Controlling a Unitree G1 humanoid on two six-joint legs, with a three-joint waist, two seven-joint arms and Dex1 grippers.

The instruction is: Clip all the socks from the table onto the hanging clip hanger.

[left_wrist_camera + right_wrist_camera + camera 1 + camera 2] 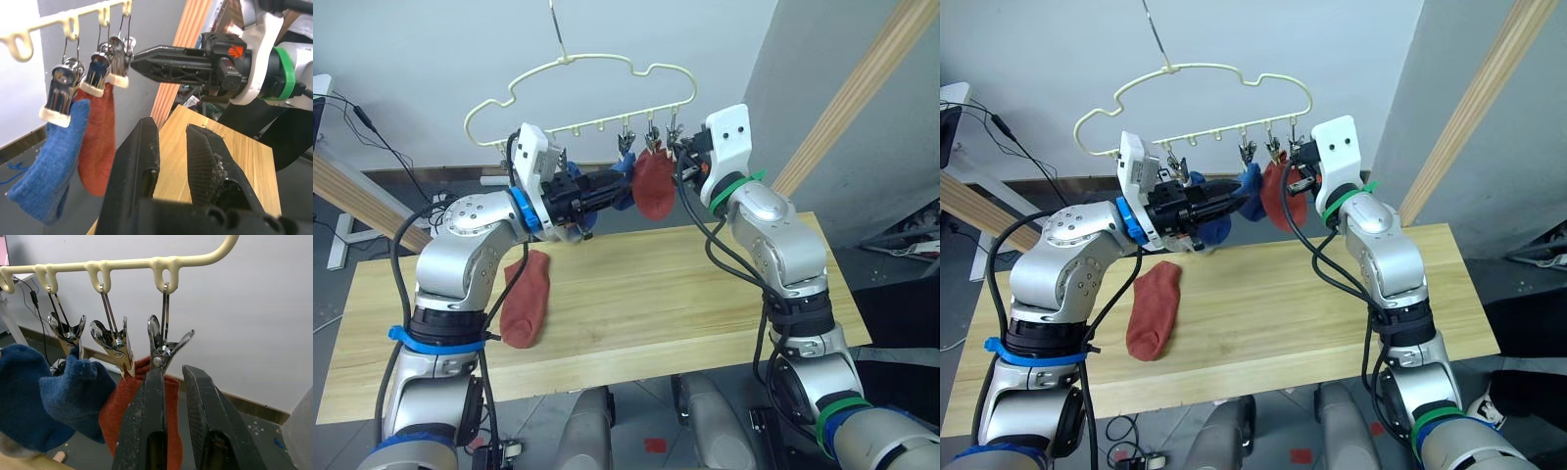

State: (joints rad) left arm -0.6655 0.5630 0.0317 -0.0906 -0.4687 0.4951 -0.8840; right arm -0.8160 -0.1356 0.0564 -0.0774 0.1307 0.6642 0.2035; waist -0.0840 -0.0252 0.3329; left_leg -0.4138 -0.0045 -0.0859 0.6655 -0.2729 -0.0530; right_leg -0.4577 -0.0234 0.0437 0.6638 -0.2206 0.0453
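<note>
On the left of the wooden table we see one rust-red sock lying flat, toe toward us, nothing else beside it on the planks. Above it our left gripper reaches rightward at clip height, its two black fingers slightly parted and holding nothing; a blue sock bunches against the arm just behind the fingers, and that one hangs from a clip.

The pale yellow clip hanger hangs by its metal hook over the far edge of the table, cloud-shaped, with a row of loops along its lower bar. In the right wrist view we count three metal clips in a row. The leftmost bites a blue sock, with more blue fabric just to its left. The middle clip pinches a second rust-red sock (it hangs straight down, touching the blue one). The rightmost clip is bare.

Our right gripper is right beside that bare clip, fingertips level with its handles, the fingers a narrow gap apart and gripping nothing. The hanging red sock sits just behind and left of these fingers. The two grippers point at each other, near but apart. In all: two red socks, at least two blue.
</note>
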